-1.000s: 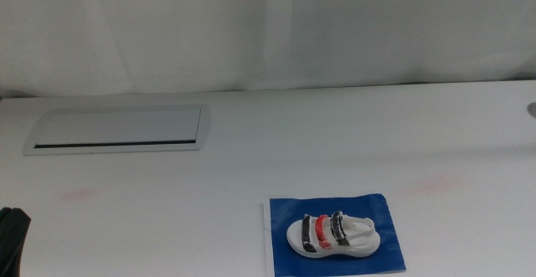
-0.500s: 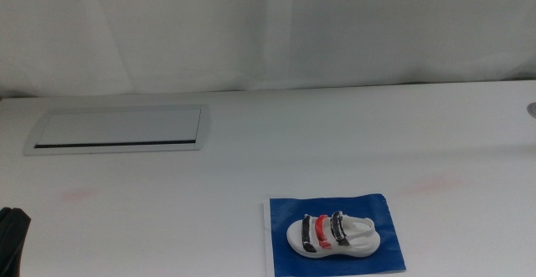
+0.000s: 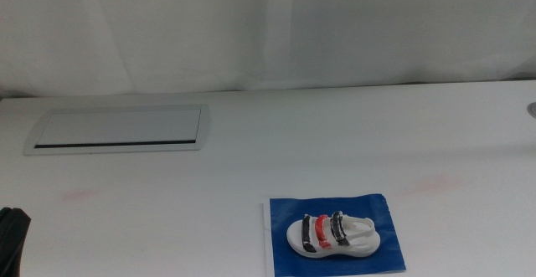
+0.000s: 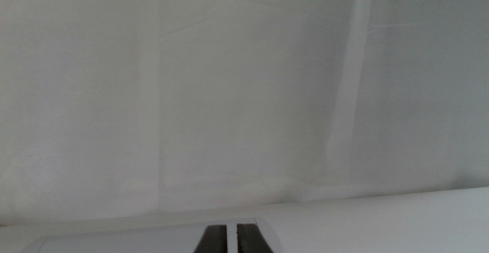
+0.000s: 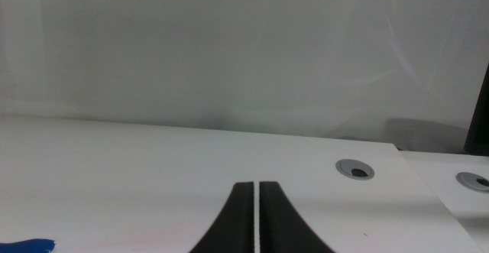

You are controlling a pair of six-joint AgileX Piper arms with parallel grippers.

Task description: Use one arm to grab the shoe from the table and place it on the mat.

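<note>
The shoe [image 3: 332,233], a small white sandal with two dark navy straps and one red strap, stands on its sole on the deep-blue mat [image 3: 385,248] near the front of the white table [image 3: 335,143]. No gripper touches it. A dark bit of the left arm [image 3: 12,239] shows at the bottom left edge of the middle view. The left gripper [image 4: 231,228] is shut and empty, its jaws pointing at the back wall. The right gripper [image 5: 255,186] is shut and empty over bare table; a blue corner of the mat [image 5: 27,246] shows in the right wrist view.
A grey rectangular inset panel [image 3: 117,129] sits at the back left of the table. Faint pink smudges [image 3: 79,196] mark the tabletop. Round cable holes [image 5: 355,169] sit near the table's right side. A white curtain hangs behind.
</note>
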